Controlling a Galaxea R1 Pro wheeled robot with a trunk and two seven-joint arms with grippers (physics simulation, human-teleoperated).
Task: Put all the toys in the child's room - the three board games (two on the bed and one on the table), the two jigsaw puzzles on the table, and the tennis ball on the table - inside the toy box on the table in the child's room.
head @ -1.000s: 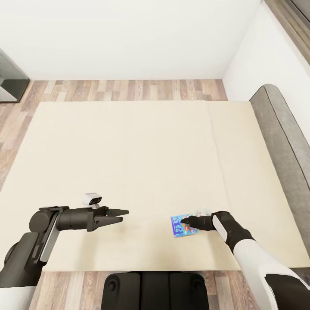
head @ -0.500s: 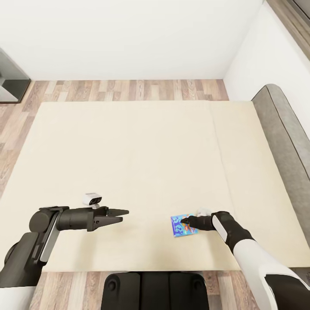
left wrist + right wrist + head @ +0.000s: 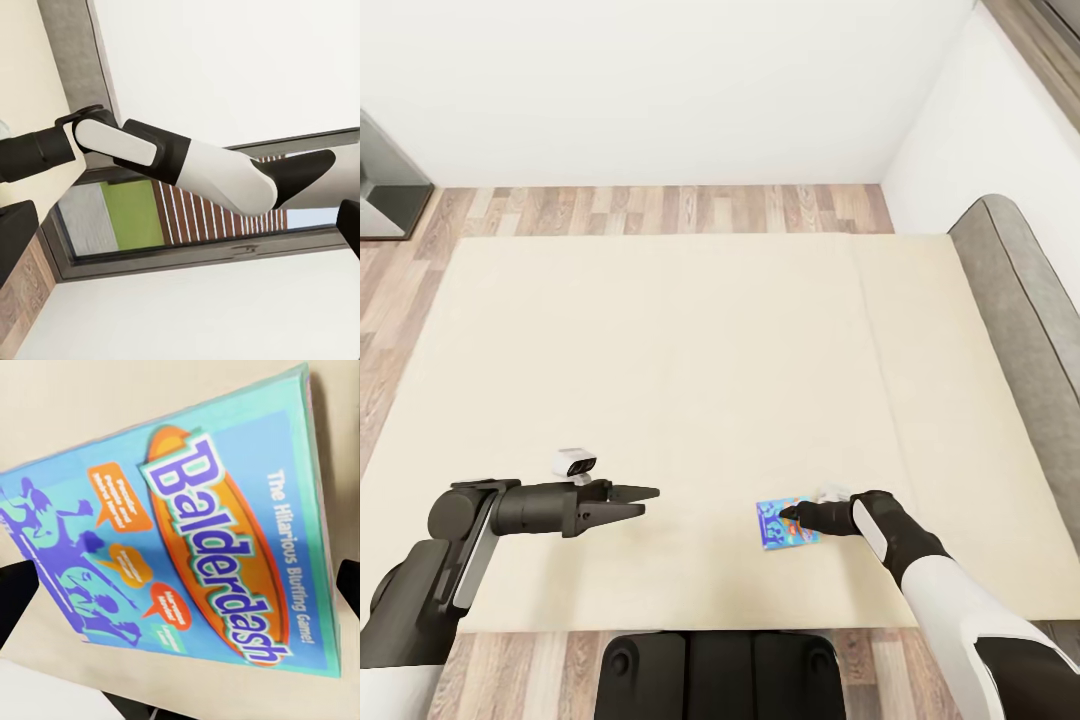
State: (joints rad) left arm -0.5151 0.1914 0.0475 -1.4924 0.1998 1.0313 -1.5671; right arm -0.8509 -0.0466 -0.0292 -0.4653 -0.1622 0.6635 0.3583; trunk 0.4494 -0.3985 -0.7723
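From the head camera, the bed (image 3: 690, 400) spreads its cream top across the wood-plank floor (image 3: 660, 208), with a grey padded headboard (image 3: 1025, 320) along its far right side and white walls behind. A board game (image 3: 784, 524) with a blue and turquoise cover lies flat on the bed near its front edge, toward the headboard side. The right gripper (image 3: 792, 516) sits directly over that box, its dark fingers on the cover; whether they are clamped on it cannot be told. The left gripper (image 3: 645, 500) hovers over bare bedding, well apart from the game on the side away from the headboard, its two fingers spread wide open with nothing between them. The left wrist camera looks past the bed's edge to the right arm (image 3: 180, 161) stretched before a window (image 3: 187, 221). The right wrist camera looks close onto the board game (image 3: 187, 540), titled "Balderdash", resting on the bed (image 3: 90, 397).
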